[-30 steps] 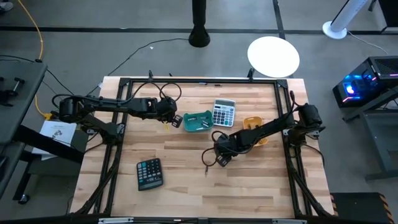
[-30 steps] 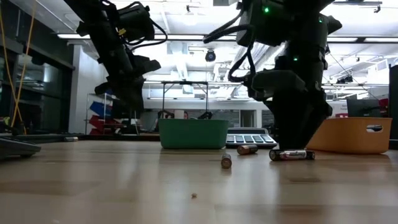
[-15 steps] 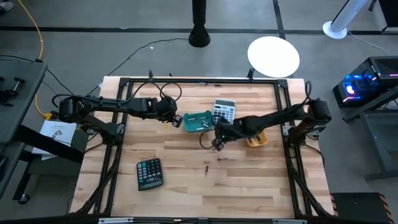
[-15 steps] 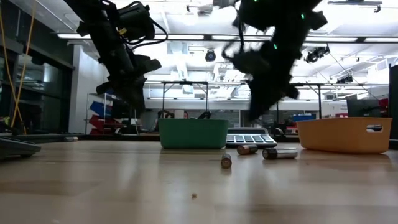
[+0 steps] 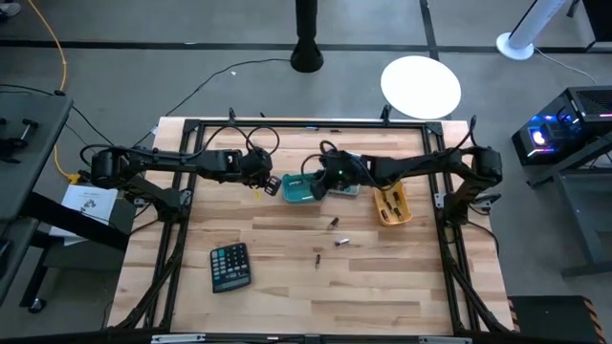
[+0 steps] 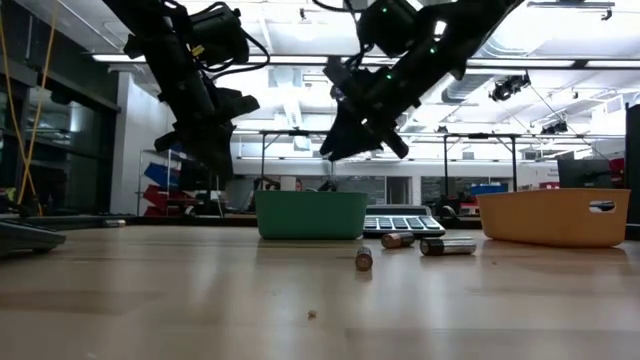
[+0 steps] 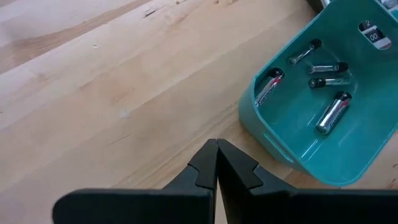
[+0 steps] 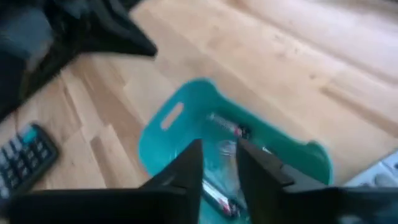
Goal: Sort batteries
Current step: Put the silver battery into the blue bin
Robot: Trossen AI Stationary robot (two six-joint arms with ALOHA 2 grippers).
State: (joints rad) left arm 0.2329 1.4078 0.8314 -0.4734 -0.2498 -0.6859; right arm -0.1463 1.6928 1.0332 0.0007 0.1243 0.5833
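Observation:
The teal tray holds several batteries. Three loose batteries lie on their sides on the wood, also in the low view. My right gripper hangs over the teal tray, its fingers narrowly apart with a blurred silvery battery between them. My left gripper is shut and hovers just left of the tray, touching nothing. My right gripper appears to pinch a small silvery battery between its two fingers, slanting down from above. The battery is lifted clear over the teal tray. Blur hides which part of it the fingers are on.
A yellow tray sits right of the teal one, with small items inside. A grey calculator lies partly under my right arm, behind the teal tray. A dark calculator lies near the table's near-left. Bare wood spreads around the loose batteries.
My right gripper rose from the loose batteries in the table's middle and swung toward the far edge and left, ending above the teal tray. The long battery beside where it stood was picked up.

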